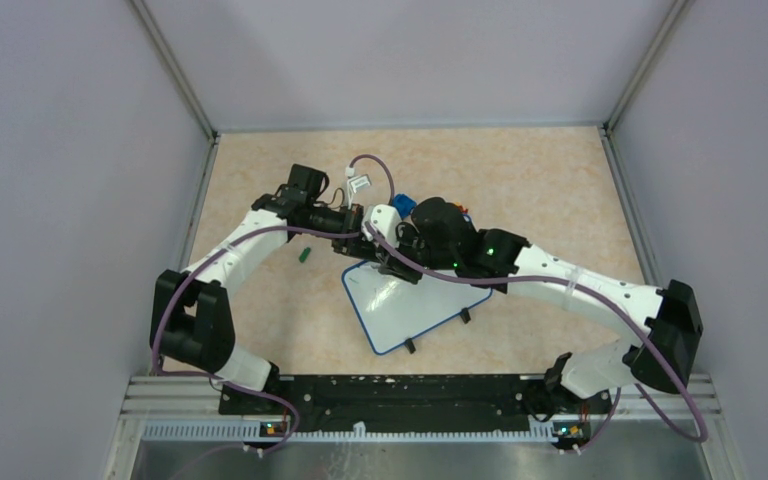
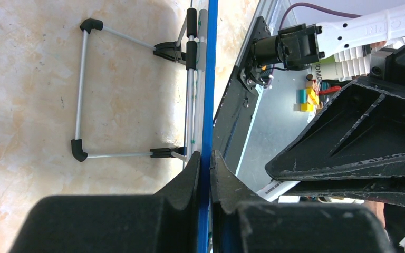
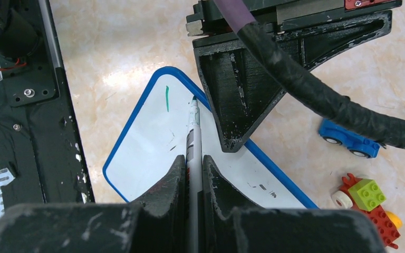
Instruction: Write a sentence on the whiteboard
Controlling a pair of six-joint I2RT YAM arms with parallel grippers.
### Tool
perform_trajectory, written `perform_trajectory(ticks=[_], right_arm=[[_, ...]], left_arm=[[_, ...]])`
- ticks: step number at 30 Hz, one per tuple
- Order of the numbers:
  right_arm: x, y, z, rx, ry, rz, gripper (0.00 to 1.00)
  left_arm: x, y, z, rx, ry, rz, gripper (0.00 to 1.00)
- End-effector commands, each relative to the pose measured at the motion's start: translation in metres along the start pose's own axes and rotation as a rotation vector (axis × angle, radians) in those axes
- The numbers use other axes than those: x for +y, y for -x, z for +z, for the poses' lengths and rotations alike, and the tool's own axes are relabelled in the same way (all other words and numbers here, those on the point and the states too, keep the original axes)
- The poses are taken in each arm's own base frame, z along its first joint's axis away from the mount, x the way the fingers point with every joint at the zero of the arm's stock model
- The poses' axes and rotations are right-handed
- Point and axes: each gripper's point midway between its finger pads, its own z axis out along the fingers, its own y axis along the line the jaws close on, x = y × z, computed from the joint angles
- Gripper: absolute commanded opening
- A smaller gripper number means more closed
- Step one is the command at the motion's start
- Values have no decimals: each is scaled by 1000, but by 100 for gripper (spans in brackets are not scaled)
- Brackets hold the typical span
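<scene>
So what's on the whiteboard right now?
One short green stroke on the whiteboard, the marker tip near it, held by the right gripper. The left gripper clamps the rim and hides part of the board.

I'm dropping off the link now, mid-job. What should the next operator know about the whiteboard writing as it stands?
Left gripper: shut on the blue rim of the whiteboard.
Right gripper: shut on the marker, tip over the board close to its rim; whether it touches cannot be told.
Whiteboard: on the table between the two arms, with a blue toy car beside it.
Done: one short green stroke near a corner.
Left: nearly all of the writing.
</scene>
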Motion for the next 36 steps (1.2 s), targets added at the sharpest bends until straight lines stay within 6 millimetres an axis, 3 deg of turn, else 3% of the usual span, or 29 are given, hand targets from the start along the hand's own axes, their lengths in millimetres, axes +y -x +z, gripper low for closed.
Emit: perform_trajectory(ticks=[1, 24, 36], right_arm=[[-5, 13, 1, -35, -7, 2, 0], [20, -14, 6, 24, 85, -14, 0], [29, -17, 11, 34, 124, -25, 0]], left_arm=[[12, -3, 4, 20, 48, -29, 0], [14, -3, 6, 24, 48, -35, 0], [15, -3, 6, 25, 49, -34, 0]])
